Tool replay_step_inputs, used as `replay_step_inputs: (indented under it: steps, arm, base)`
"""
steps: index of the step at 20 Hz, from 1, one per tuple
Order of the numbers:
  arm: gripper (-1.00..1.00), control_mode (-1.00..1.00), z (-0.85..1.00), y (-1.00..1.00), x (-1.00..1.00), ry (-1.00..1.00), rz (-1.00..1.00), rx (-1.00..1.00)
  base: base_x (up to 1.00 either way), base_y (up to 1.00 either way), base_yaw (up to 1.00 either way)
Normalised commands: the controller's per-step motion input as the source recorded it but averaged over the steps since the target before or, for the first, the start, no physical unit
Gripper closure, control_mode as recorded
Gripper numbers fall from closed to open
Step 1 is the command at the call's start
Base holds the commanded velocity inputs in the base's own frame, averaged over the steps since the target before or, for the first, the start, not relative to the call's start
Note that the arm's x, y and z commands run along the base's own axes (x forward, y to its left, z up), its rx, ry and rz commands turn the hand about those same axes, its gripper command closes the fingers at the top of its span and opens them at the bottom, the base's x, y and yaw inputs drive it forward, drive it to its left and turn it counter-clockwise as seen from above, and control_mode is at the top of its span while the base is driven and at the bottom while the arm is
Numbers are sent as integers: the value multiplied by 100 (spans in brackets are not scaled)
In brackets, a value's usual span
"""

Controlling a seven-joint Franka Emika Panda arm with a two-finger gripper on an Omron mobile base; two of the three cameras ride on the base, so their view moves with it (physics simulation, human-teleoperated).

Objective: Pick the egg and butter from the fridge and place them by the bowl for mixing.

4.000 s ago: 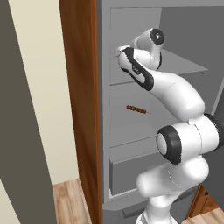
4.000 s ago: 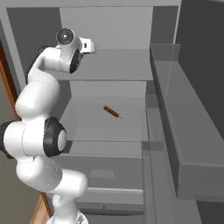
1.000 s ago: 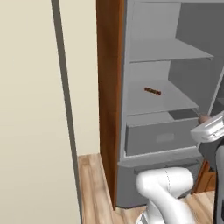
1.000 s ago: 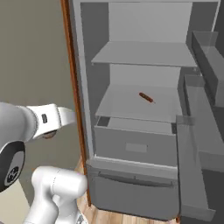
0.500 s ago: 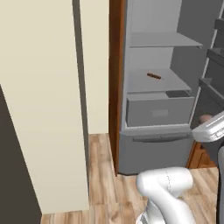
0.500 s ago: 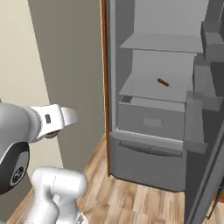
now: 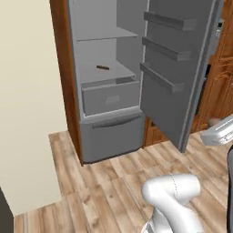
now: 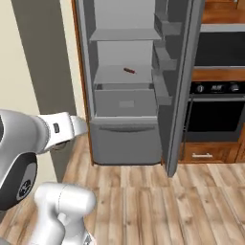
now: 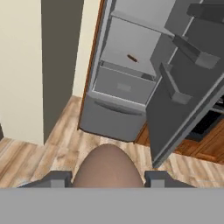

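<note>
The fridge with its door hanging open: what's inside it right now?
Inside the fridge, one small dark reddish-brown item lies on a middle shelf. The other shelves that show look bare. What the closed grey drawer holds is hidden. The brown egg sits between the gripper fingers.

This is a home kitchen. A tall grey fridge [image 8: 125, 91] stands open, its door [image 8: 179, 81] swung wide to show grey shelves and drawers inside. To its right, brown wooden cabinets [image 8: 210, 150] surround a built-in black oven [image 8: 215, 115] with knobs on its panel. Cream wall panels [image 7: 27, 113] stand to the fridge's left, and a plank wood floor [image 8: 182, 201] runs underneath.
</note>
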Motion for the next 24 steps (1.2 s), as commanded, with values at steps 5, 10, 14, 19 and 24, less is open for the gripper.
replay_step_inputs:
  steps: [5,10,14,19,24]
  arm:
    - [100,100,0,0,0,0,0,0]
    - [100,100,0,0,0,0,0,0]
    - [100,100,0,0,0,0,0,0]
    - [100,100,0,0,0,0,0,0]
    - [100,100,0,0,0,0,0,0]
  base:
    - [-99,0,-61]
    - [-60,0,-72]
    - [-37,0,-73]
    - [-31,-4,-68]
    - [-45,-41,-70]
